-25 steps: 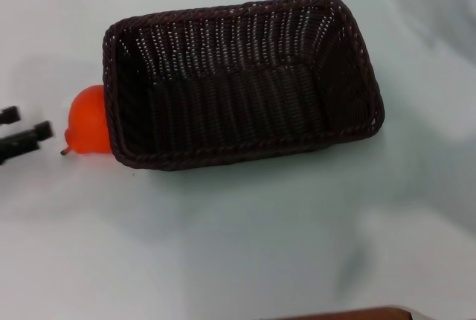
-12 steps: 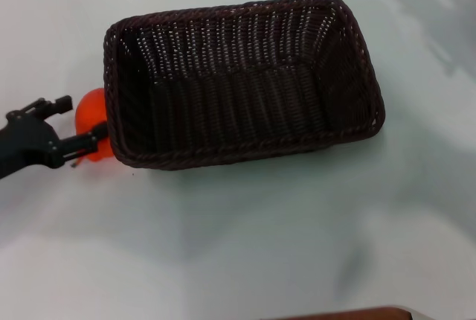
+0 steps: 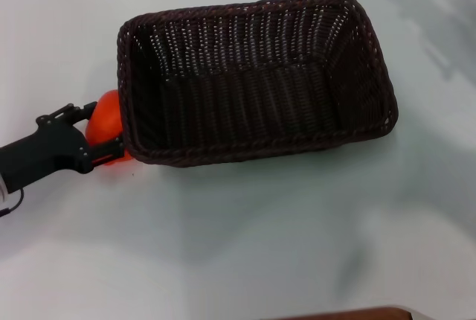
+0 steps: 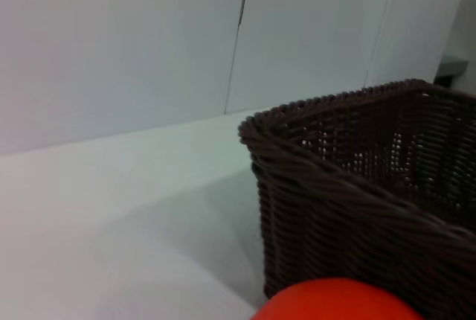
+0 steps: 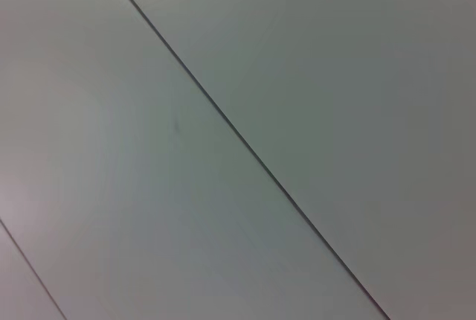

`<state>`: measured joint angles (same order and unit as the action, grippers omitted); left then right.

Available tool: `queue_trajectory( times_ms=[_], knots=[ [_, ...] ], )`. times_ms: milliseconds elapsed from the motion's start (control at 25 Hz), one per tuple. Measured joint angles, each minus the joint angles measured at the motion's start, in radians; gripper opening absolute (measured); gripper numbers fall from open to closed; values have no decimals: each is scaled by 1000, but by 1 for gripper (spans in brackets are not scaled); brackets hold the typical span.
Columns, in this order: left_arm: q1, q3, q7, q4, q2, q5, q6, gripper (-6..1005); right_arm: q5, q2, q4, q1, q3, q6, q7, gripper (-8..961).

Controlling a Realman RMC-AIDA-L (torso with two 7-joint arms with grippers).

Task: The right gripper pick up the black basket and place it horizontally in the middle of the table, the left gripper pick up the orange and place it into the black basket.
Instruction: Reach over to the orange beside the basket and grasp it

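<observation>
While the black basket (image 3: 256, 78) lies lengthwise across the middle of the table (image 3: 245, 245), mouth up and nothing showing inside it, the orange (image 3: 105, 123) sits on the tabletop outside it, pressed against the basket's left short wall near the front corner. From the head camera, the left gripper (image 3: 95, 132) reaches in from the left edge on its thick black arm, and its two short fingers straddle the fruit: one finger (image 3: 68, 114) lies along the far side of the orange, the other (image 3: 104, 152) along the near side, with the tip of the near one close to the basket's lower rim. The fingers are spread to the width of the orange and look to be against its skin, but whether they squeeze it or only bracket it cannot be told from these views.

The left wrist camera looks low across the table: the orange (image 4: 338, 301) fills the nearest part of the picture as a rounded red-orange dome, and directly behind it rises the woven corner of the basket (image 4: 349, 208), its braided rim well above the fruit. No finger of that gripper shows there.

The right gripper is out of sight in every view; its wrist camera shows only a plain pale panelled surface (image 5: 238, 141) crossed by thin dark seams.
</observation>
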<state>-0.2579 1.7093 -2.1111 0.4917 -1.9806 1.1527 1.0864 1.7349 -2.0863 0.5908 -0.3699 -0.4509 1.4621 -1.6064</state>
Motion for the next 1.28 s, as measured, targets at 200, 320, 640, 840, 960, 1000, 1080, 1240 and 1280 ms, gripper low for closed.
queue_trajectory(
  times_ms=[200, 320, 640, 840, 960, 1000, 1080, 1240, 1280],
  knots=[
    [25, 100, -35, 2, -5, 1, 56, 756, 0, 0, -9, 5, 9, -5, 0, 852],
    [43, 157, -79, 3, -19, 1, 84, 700, 0, 0, -18, 7, 14, -6, 0, 852],
    [39, 167, -88, 4, -31, 77, 83, 468, 0, 2, -43, 6, 26, -8, 5, 852],
    [32, 169, -85, 1, -37, 100, 81, 246, -1, 2, -52, 1, 26, -9, 8, 852],
    [34, 179, -85, 5, -41, 106, 86, 137, -3, 2, -60, 1, 26, -11, 8, 852],
    [38, 194, -85, 5, -46, 105, 91, 122, -3, 2, -60, 0, 26, -12, 8, 852],
    [46, 243, -89, 10, -63, 107, 102, 93, -4, 2, -60, 0, 26, -13, 8, 852],
    [60, 274, -91, 34, -77, 110, 111, 132, -5, 2, -62, 0, 26, -14, 9, 852],
    [61, 272, -90, 38, -77, 110, 111, 150, -6, 2, -62, 0, 26, -14, 9, 852]
  ],
)
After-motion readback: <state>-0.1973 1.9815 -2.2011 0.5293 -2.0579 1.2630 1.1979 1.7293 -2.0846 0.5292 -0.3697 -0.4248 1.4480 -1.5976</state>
